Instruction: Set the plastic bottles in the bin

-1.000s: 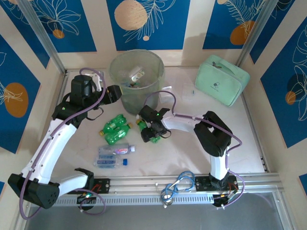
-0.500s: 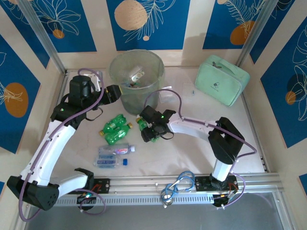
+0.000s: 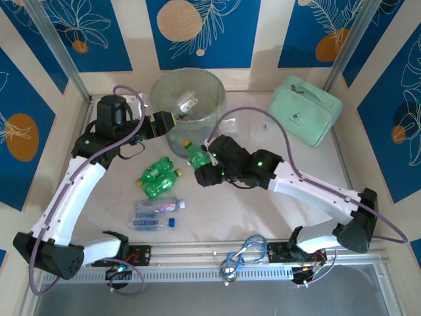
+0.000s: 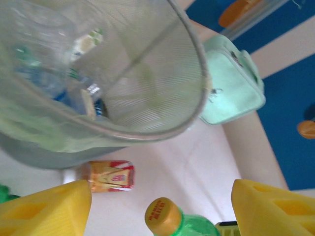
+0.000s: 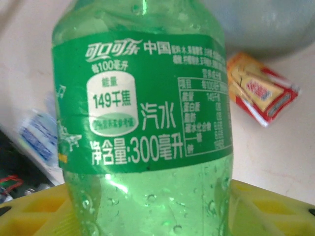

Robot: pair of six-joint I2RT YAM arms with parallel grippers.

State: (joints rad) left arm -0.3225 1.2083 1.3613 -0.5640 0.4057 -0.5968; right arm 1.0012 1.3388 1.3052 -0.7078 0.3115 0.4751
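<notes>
My right gripper (image 3: pixel 204 168) (image 5: pixel 147 214) is shut on an upright green bottle (image 3: pixel 195 157) (image 5: pixel 142 123) with a yellow cap, just in front of the bin (image 3: pixel 187 99). The left gripper (image 3: pixel 164 125) (image 4: pixel 161 196) hangs open at the bin's (image 4: pixel 98 73) left front rim, above that bottle's cap (image 4: pixel 165 216). Inside the bin lie several bottles. Two more green bottles (image 3: pixel 158 179) and two clear blue-labelled bottles (image 3: pixel 154 212) lie on the table at the left. A flattened red-labelled bottle (image 4: pixel 110 176) (image 5: pixel 261 91) lies at the bin's foot.
A mint-green zippered case (image 3: pixel 304 117) (image 4: pixel 231 93) sits at the back right. A blue cap (image 3: pixel 171 222) is on one of the clear bottles. Patterned walls enclose the table on three sides, and a rail with cables (image 3: pixel 240 253) runs along the near edge.
The right arm has stretched out and lifted the green bottle off the table toward the bin. The left gripper has shifted right to the bin's rim and opened a little wider.
</notes>
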